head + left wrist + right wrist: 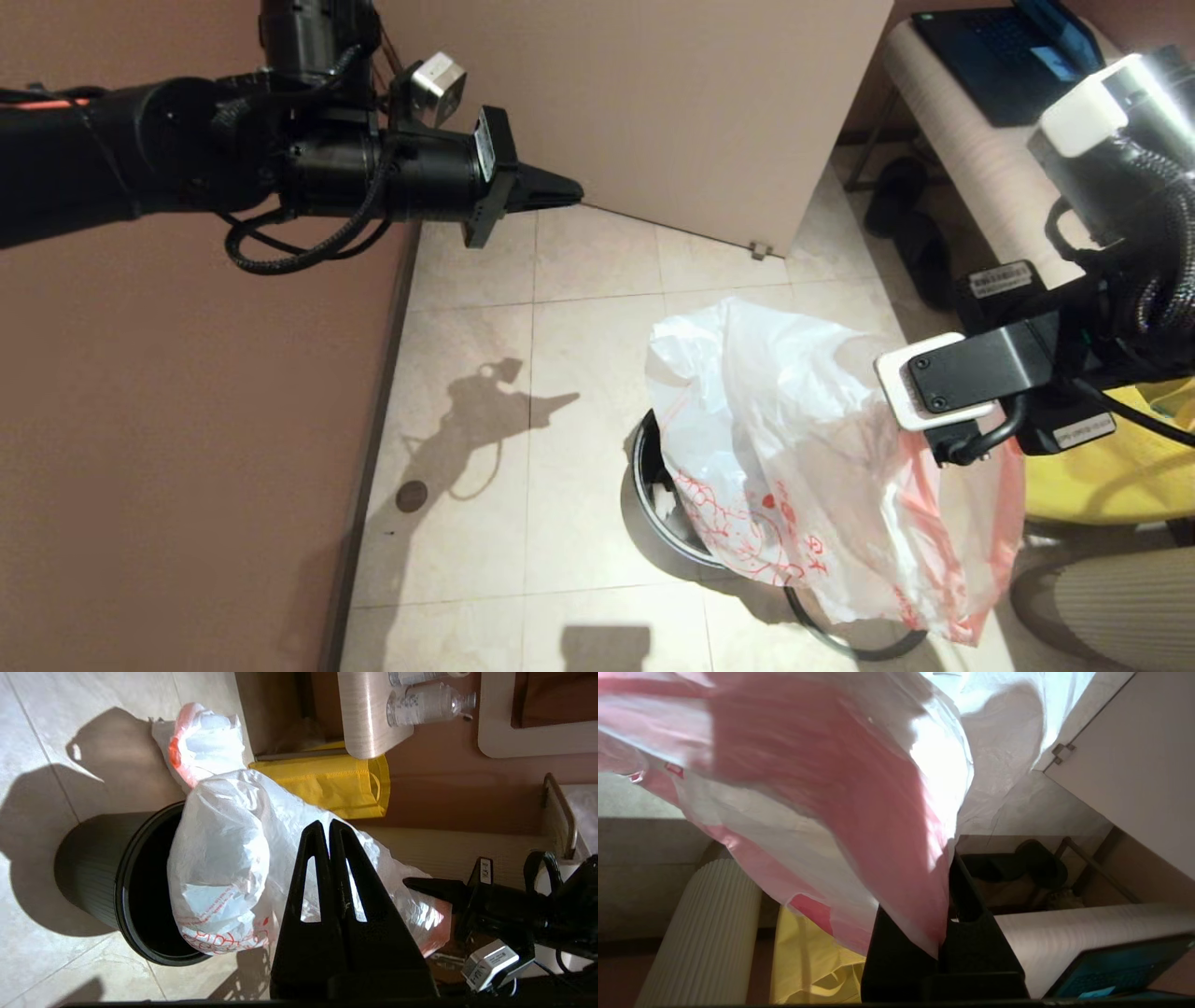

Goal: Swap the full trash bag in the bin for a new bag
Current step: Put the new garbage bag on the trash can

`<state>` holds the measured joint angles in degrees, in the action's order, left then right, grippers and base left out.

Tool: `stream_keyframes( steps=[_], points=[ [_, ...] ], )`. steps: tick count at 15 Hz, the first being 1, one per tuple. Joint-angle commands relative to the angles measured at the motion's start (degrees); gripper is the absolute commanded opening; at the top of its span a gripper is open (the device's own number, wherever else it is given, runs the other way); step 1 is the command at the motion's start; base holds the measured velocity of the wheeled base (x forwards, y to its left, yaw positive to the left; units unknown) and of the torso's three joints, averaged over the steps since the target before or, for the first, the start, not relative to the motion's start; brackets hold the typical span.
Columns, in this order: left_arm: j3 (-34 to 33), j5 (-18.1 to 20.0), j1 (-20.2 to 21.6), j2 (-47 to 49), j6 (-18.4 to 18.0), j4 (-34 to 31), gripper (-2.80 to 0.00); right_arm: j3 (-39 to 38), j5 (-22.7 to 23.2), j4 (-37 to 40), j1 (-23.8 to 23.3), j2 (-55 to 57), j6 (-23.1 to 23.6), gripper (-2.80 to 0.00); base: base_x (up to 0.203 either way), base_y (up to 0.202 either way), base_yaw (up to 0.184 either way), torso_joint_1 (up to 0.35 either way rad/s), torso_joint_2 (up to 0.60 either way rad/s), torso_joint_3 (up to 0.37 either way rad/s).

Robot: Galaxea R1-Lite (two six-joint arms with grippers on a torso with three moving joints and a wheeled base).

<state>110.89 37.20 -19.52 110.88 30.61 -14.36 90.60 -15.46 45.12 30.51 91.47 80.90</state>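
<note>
Right gripper (945,933) pinched the new bag's (794,448) pink edge; bag hung at its 9 o'clock, draped over the bin (653,485). Left gripper (560,193) pressed together, empty, at 11 o'clock of the bin.

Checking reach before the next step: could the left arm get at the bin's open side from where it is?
Probably yes. The left gripper, fingers shut and empty, hangs over bare floor tiles. The bin shows open rim on that side; the new bag, pinched by the right gripper, drapes over the rest.
</note>
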Motion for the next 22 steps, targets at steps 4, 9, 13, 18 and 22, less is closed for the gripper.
stream_keyframes(
  steps=[4, 9, 13, 18, 22],
  points=[
    [0.2, 1.5, 1.7, 1.9, 0.0, 0.0, -2.8, -0.2, 2.6, -12.5, -0.3, 5.4, 0.4, -2.8, 0.0, 0.0, 0.0, 0.0, 0.0, 0.0],
    [0.6, 7.8, 5.0, 7.9, 0.3, 0.6, -2.8, -2.9, 8.8, -15.9, -1.9, 7.3, -0.8, -2.8, 0.0, 0.0, 0.0, 0.0, 0.0, 0.0],
    [-0.6, 13.4, 6.3, 14.1, -0.1, -4.7, -2.8, -6.7, 13.9, -27.1, -2.4, 8.8, -2.1, -2.8, 0.0, 0.0, 0.0, 0.0, 0.0, 0.0],
    [0.6, 10.6, 0.4, 23.2, -0.1, -2.5, -2.8, -8.4, 17.0, -27.2, -0.2, 7.6, -4.4, -2.8, 0.0, 0.0, 0.0, 0.0, 0.0, 0.0],
    [0.6, 8.8, -0.5, 25.2, -0.4, 0.4, -2.8, -11.2, 17.4, -27.4, 0.8, 6.2, -4.8, -2.8, 0.0, 0.0, 0.0, 0.0, 0.0, 0.0]
  ],
)
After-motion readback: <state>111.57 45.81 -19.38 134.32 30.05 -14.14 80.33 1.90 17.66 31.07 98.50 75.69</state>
